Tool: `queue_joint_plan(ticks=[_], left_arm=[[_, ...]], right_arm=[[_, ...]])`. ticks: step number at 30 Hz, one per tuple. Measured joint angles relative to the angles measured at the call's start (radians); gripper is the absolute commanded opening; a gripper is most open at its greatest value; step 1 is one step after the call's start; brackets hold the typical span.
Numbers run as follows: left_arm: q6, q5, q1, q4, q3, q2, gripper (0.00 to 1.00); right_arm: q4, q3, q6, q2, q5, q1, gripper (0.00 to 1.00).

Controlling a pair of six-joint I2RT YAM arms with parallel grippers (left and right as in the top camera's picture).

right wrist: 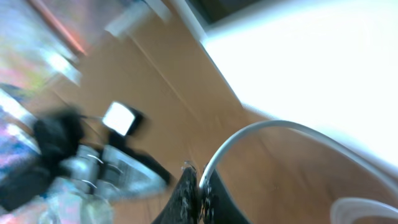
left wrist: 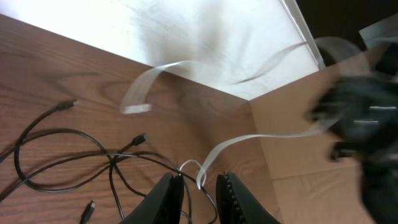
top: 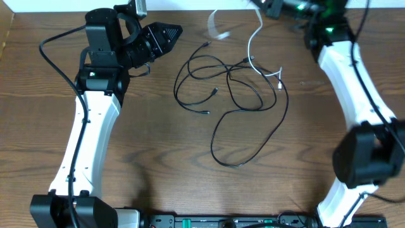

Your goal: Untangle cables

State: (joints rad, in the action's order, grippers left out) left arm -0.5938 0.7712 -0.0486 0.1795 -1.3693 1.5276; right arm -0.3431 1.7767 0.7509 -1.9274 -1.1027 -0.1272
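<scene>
right jaws (right wrist: 200, 186) clamped fully shut on the white cable (right wrist: 280, 126), pinched right at the tips; the cord arcs up and away from them, view heavily blurred. overhead: white cable (top: 253, 47) drops from my right arm at the far edge of the desk (top: 158, 164) down to the tangle, crosses the black strands there, its small connector end lying on the wood just right of the pile. black cable (top: 238, 165) lies flat mid-desk in loose overlapping loops, several plug ends poking out left. left jaws (top: 177, 29) open only a narrow gap, nothing in them, parked well left of the pile with tips facing it. left wrist cam: tangle sits beyond my left fingertips (left wrist: 171, 193)
</scene>
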Motion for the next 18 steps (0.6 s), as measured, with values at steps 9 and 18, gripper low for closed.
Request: queue_joint_plan(ticks=[9,18], left_arm=[[0.0,0.0,0.0,0.002,0.0,0.0,0.24],[0.0,0.0,0.0,0.003,0.0,0.0,0.24]], right_arm=[[-0.069,0.003,0.258,0.165,0.197,0.067,0.01],[0.097,0.008,0.275,0.228,0.44,0.121,0.01]])
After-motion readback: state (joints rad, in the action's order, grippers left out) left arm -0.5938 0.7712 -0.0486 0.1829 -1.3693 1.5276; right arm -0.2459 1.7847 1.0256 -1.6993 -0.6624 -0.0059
